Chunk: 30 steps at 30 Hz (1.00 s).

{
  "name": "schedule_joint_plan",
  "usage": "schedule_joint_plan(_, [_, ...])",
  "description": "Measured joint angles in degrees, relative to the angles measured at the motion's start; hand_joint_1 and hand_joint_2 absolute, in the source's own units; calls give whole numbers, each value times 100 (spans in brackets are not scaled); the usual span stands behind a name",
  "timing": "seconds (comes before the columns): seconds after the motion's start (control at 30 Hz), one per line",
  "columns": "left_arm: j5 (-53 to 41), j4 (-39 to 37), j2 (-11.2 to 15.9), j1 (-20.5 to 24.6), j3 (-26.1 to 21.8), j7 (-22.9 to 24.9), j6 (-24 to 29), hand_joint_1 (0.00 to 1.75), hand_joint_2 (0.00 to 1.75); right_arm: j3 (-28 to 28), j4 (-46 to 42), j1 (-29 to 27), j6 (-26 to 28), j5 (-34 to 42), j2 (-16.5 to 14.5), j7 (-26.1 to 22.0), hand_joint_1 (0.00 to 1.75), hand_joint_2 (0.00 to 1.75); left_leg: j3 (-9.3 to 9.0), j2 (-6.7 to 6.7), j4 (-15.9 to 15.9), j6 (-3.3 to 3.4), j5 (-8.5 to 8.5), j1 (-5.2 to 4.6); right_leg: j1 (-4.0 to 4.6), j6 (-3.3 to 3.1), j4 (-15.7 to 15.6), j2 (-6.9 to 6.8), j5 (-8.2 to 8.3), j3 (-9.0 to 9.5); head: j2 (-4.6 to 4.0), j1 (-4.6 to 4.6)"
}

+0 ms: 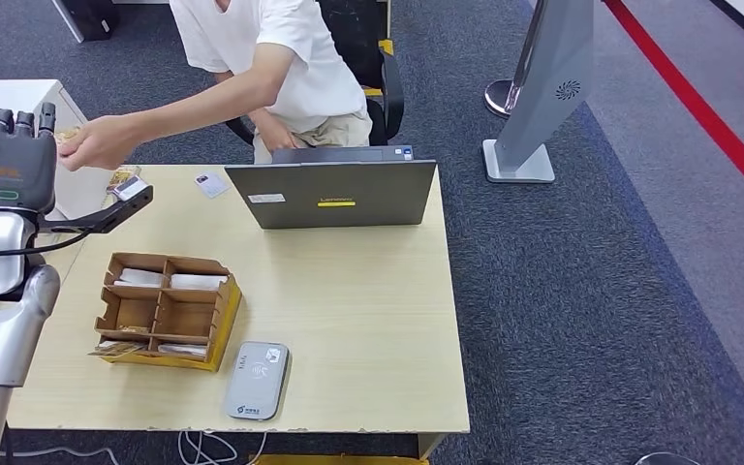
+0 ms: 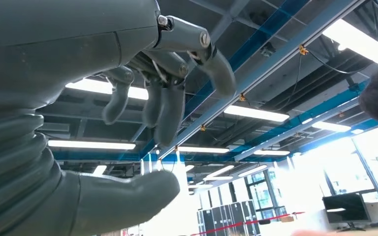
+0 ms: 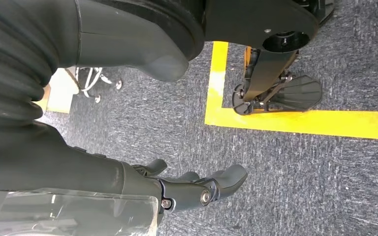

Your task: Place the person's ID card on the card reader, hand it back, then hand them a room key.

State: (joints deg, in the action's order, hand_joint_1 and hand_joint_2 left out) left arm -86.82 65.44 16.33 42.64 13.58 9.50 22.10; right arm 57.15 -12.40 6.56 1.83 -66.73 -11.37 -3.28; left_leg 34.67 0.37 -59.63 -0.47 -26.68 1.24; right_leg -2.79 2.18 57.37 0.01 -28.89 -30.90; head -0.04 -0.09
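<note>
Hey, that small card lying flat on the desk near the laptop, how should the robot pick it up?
Take the card by its long edges, coming straight down from above. It lies flat on the table, nothing touching it, so only the thin rim offers a pinch.

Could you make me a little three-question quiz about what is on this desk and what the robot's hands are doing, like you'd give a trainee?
1. True or false: the card reader lies at the near edge of the desk, beside the cardboard box.
2. Which hand is raised toward the person's hand? A) the left hand B) the right hand C) both
3. Fill in: the laptop stands at the desk's far side with its lid turned ____ the robot.

Key
1. True.
2. A. The left hand is up with its fingers apart and nothing in it; the right hand hangs over the carpet, also holding nothing.
3. Toward.
</note>
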Motion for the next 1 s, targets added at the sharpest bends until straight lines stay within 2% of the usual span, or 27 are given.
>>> schedule_joint_plan(0.2, [238, 248, -22, -141, -27, -56, -91, 0, 175, -8, 3, 0, 16, 66, 0, 20, 0, 175, 1, 0, 0, 0, 0, 0, 0, 0, 0, 0, 0, 3, 0, 1])
schedule_joint_plan(0.3, [499, 485, -22, -396, -114, -143, -171, 0, 175, -7, 6, -37, 47, 106, 0, 158, 0, 175, -1, 0, 1, 1, -1, -2, -1, 1, -1, 1, -1, 5, 0, -1])
schedule_joint_plan(0.4, [874, 929, 11, -1039, -239, -264, 52, 0, 175, 5, 9, -156, 77, 204, 0, 216, 0, 175, 3, 2, 4, -2, -5, -3, -1, 3, 0, 4, -4, 5, 0, -3])
schedule_joint_plan(0.53, [1665, 1948, 158, -2214, -657, -485, 389, 0, 175, 94, 9, -273, 129, 350, 0, 233, 0, 175, 7, 20, 8, -9, -17, -2, 0, 1, 0, 22, -12, -6, 0, -1])
schedule_joint_plan(0.67, [3081, 2903, 214, -3483, -1638, -1135, 531, 0, 175, 198, 7, -340, 155, 419, 1, 246, 0, 175, -3, 37, 10, -8, -31, 0, 1, -3, -2, 31, -27, -8, 0, -4])
schedule_joint_plan(0.8, [4694, 3308, 142, -4300, -2919, -1862, 310, 0, 175, 281, 1, -367, 174, 423, 3, 259, 0, 175, -2, 35, 12, -9, -32, 3, 3, -6, -2, 25, -32, -6, 0, -5])
schedule_joint_plan(0.9, [6378, 3197, 36, -4529, -4170, -2340, -213, 0, 175, 299, -1, -362, 141, 425, 15, 71, 0, 175, -1, 37, 14, -11, -33, 10, 11, -8, -2, 27, -32, -6, 0, -2])
schedule_joint_plan(1.0, [7757, 2699, -35, -4482, -5530, -2593, -928, 0, 175, 324, -4, -324, 116, 435, 32, -109, 0, 175, -7, 36, 14, -11, -33, 16, 16, -12, -2, 26, -34, -7, 0, -3])
